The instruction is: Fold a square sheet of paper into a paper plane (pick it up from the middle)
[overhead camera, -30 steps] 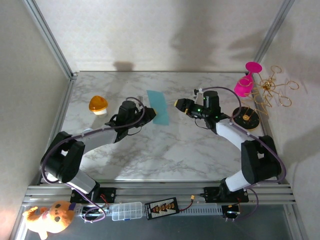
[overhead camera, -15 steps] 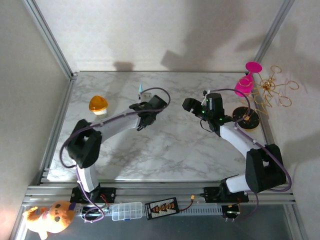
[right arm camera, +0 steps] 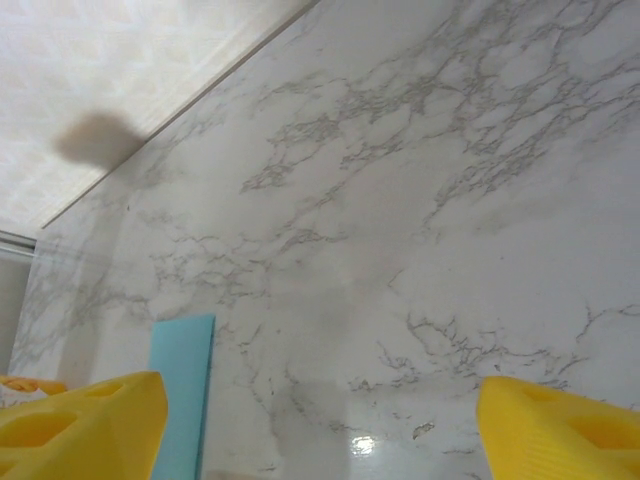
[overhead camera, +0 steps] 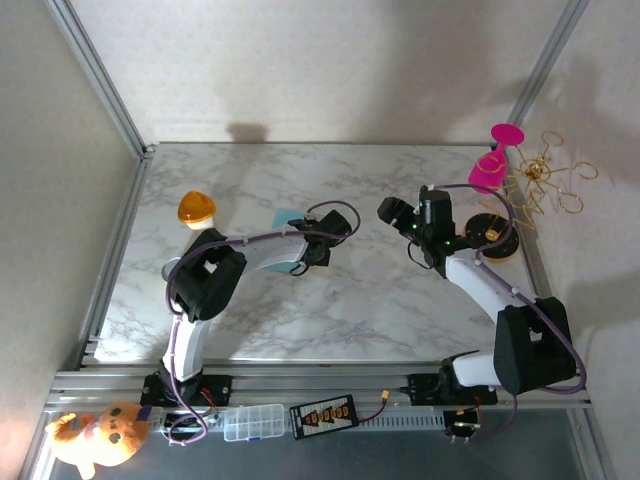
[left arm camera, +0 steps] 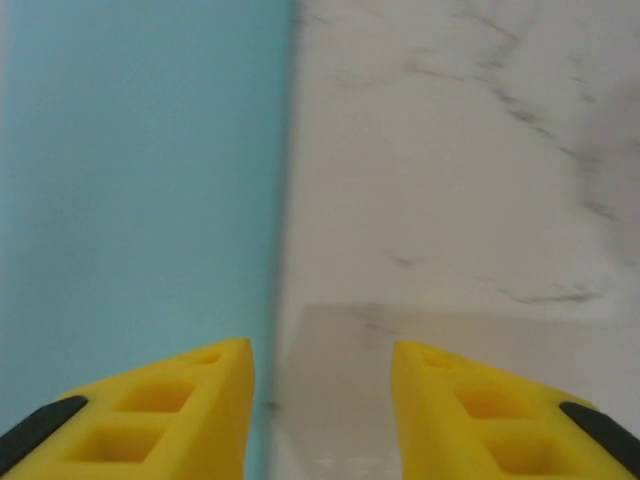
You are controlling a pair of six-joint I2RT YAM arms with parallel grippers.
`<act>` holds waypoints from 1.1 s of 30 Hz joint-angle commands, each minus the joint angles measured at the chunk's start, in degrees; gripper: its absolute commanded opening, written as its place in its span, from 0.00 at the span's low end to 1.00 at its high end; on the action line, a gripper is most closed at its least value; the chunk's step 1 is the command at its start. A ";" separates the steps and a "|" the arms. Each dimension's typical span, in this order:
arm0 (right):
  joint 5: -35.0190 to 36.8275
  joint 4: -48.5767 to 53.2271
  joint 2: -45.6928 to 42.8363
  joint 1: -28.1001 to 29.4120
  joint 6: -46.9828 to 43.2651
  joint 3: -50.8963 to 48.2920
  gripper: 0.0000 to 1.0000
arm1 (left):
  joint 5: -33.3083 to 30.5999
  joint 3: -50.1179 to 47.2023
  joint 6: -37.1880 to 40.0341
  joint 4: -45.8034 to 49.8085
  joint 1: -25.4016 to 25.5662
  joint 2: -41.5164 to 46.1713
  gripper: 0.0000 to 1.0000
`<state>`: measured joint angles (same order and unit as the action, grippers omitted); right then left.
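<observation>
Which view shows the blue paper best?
Left wrist: the paper is close up, its straight edge clear against the table. Top external has it mostly under the left arm; right wrist catches a thin strip.

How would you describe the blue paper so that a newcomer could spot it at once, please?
On the marble table, find the left arm reaching across the middle. The blue paper lies partly under that arm, right of the orange dome. It is the only flat teal thing there.
</observation>
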<state>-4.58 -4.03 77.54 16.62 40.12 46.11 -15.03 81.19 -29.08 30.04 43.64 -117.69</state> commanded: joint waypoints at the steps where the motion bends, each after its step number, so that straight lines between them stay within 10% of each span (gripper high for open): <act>1: -2.47 -0.12 1.86 -0.16 -0.15 0.45 0.79 | 12.57 -3.56 -1.92 -7.08 -2.29 5.11 0.47; 7: -8.82 -1.80 9.09 3.74 -1.35 3.42 0.68 | 20.02 -14.95 -8.21 -18.13 -9.62 19.16 0.58; 16: -11.28 2.08 27.29 19.75 -1.79 19.06 0.40 | 13.40 -29.62 -16.13 -24.61 -19.61 35.10 0.83; 21: -12.05 7.85 37.30 24.93 -2.52 28.48 0.38 | 13.45 -32.14 -14.64 -25.61 -21.83 38.13 0.99; 33: -14.07 13.55 44.51 26.71 -5.72 33.52 0.38 | 12.61 -33.10 -15.18 -25.65 -23.55 38.35 1.00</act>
<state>-19.14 5.19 120.62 43.31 36.34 77.89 -1.10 49.12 -43.77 5.15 20.62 -80.93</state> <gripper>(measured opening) 0.380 0.994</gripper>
